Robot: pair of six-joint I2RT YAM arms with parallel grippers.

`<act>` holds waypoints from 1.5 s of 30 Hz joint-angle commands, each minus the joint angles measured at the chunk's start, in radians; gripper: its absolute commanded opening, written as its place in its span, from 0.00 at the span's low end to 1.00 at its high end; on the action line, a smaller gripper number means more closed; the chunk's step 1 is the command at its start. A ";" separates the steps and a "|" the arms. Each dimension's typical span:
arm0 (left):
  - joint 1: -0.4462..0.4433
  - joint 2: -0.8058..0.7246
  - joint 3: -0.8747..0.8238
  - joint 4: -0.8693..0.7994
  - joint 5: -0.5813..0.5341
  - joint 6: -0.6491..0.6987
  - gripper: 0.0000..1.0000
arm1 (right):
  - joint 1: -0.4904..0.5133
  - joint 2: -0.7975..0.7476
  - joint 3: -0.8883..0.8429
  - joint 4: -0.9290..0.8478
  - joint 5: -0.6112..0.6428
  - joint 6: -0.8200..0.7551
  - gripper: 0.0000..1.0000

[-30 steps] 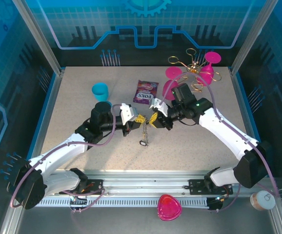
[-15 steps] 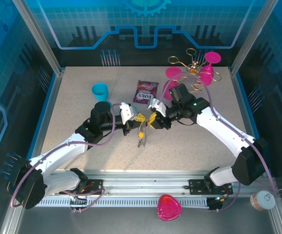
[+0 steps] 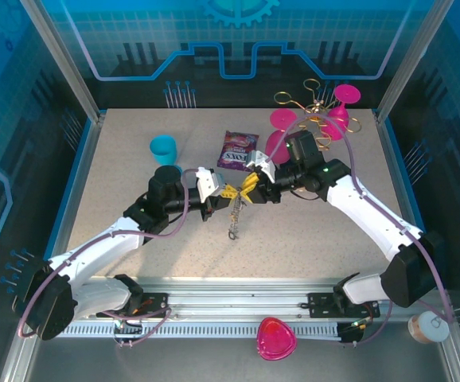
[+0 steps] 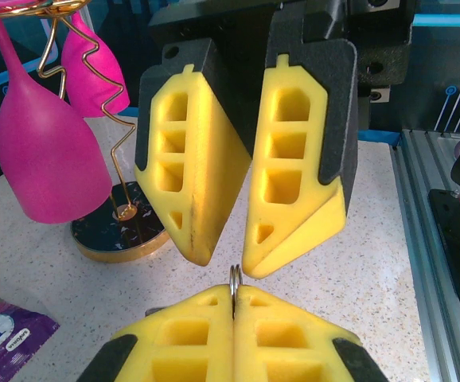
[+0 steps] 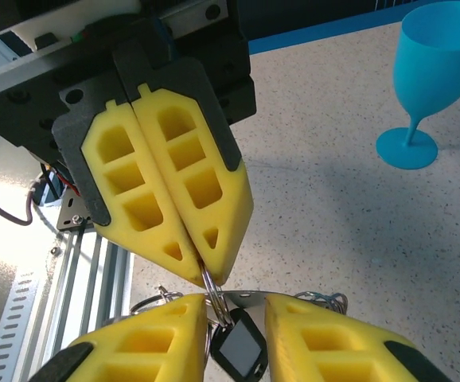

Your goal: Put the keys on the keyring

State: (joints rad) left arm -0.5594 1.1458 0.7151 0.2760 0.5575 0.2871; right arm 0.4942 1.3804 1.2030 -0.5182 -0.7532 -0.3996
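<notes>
My left gripper [image 3: 227, 194] is shut on the keyring [image 4: 235, 276], a thin silver double ring pinched edge-on between its yellow pads. The same ring [image 5: 216, 293] sticks out below the left gripper [image 5: 207, 278] in the right wrist view. A black-headed key [image 5: 242, 347] hangs from it, with wire loops and a silver plate behind. From above, the bunch of keys [image 3: 234, 216] dangles down toward the table. My right gripper [image 3: 248, 189] faces the left one tip to tip. It stands open [image 5: 236, 309], its fingers on either side of the black key head without clamping it.
A blue goblet [image 3: 164, 149] stands behind the left arm. A purple snack packet [image 3: 237, 149] lies behind the grippers. Pink goblets [image 3: 281, 131] and a gold wire rack [image 3: 316, 111] stand at the back right. A pink lid [image 3: 277, 337] lies on the front rail.
My right gripper was nearly shut a second ago and has opened wider, rising slightly. The left gripper keeps its hold on the ring. The hanging bunch swung a little.
</notes>
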 commanded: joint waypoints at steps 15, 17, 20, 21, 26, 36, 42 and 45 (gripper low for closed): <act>-0.004 -0.006 -0.009 0.066 0.020 -0.004 0.00 | -0.010 -0.043 -0.108 0.135 -0.047 0.022 0.23; -0.005 -0.007 -0.011 0.065 0.022 -0.006 0.00 | -0.009 -0.039 -0.109 0.145 -0.062 0.032 0.23; -0.004 -0.010 -0.013 0.065 0.022 -0.007 0.00 | -0.008 -0.037 -0.109 0.167 -0.075 0.046 0.22; -0.004 -0.013 -0.013 0.066 0.021 -0.007 0.00 | -0.008 -0.034 -0.109 0.170 -0.078 0.048 0.22; -0.004 -0.014 -0.016 0.070 0.021 -0.012 0.00 | -0.005 -0.027 -0.105 0.175 -0.094 0.053 0.17; -0.002 -0.034 -0.022 0.028 -0.034 0.005 0.17 | -0.001 -0.043 -0.076 0.096 -0.047 0.002 0.00; 0.009 -0.058 0.034 -0.188 -0.045 0.112 0.33 | 0.025 -0.007 0.054 -0.197 0.122 -0.203 0.00; 0.010 -0.049 0.072 -0.273 -0.035 0.152 0.34 | 0.056 0.017 0.114 -0.277 0.191 -0.261 0.00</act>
State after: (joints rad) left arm -0.5556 1.1049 0.7300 0.1196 0.5194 0.3695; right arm 0.5209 1.3819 1.2472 -0.6598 -0.6392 -0.5510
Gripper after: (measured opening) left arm 0.338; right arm 0.064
